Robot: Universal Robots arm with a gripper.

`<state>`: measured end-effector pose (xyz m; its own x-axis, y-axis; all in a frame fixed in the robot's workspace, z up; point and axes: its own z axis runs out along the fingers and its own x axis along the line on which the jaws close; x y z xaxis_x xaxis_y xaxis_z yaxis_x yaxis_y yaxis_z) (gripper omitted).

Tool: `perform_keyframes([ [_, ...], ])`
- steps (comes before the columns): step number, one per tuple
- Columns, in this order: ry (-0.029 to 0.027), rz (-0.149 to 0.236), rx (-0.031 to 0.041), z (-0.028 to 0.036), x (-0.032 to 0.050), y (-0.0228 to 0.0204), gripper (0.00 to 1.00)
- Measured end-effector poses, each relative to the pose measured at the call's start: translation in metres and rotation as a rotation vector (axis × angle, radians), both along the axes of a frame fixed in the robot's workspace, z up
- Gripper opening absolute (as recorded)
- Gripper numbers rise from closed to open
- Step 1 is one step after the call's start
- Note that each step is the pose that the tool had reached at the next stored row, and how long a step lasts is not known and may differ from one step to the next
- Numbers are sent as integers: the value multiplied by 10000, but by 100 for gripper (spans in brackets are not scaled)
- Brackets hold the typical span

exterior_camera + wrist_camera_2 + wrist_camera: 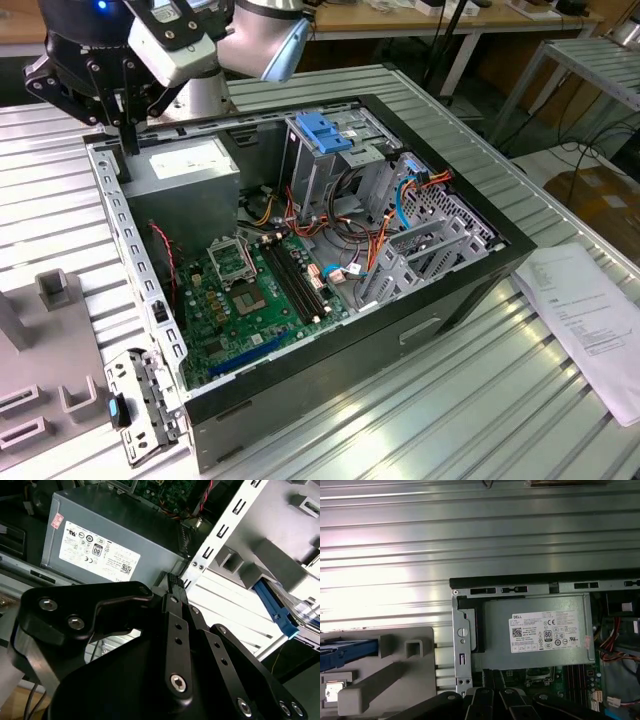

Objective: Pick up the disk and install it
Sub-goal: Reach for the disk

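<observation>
Work surface: a ribbed metal table (480, 400), clean, in a workshop with benches and loose cables behind it. An open computer case (470, 270) lies on its side on this table and serves as reference for all positions below. Inside the case: circuit board (250, 290) on the floor, a grey power supply (540, 630) in one corner, and a metal drive cage (320, 150) with a blue tab next to the power supply. Outside the case: a stack of papers (590, 320) lies apart from one side. On the opposite side, a grey holder block (395, 675) sits just beside the case wall, with a small perforated bracket (135, 410) with a blue knob near the case corner. The disk (347, 650) rests in the holder block outside the case, with its blue frame edge showing. The gripper (172, 580) hangs above the case rim at the power supply corner, well apart from the disk. Its fingers appear drawn together with nothing between them. Assessment: the task is at its opening stage. The disk is neither picked up nor installed, so both the pickup and the fitting are outstanding. Whether the cage slot is free cannot be told.
</observation>
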<state>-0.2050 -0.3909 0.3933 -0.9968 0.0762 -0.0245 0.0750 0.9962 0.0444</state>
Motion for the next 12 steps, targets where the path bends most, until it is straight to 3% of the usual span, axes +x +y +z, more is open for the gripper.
perform_keyframes([
  [12, 0, 0, -1, 0, -206, 24, 11],
])
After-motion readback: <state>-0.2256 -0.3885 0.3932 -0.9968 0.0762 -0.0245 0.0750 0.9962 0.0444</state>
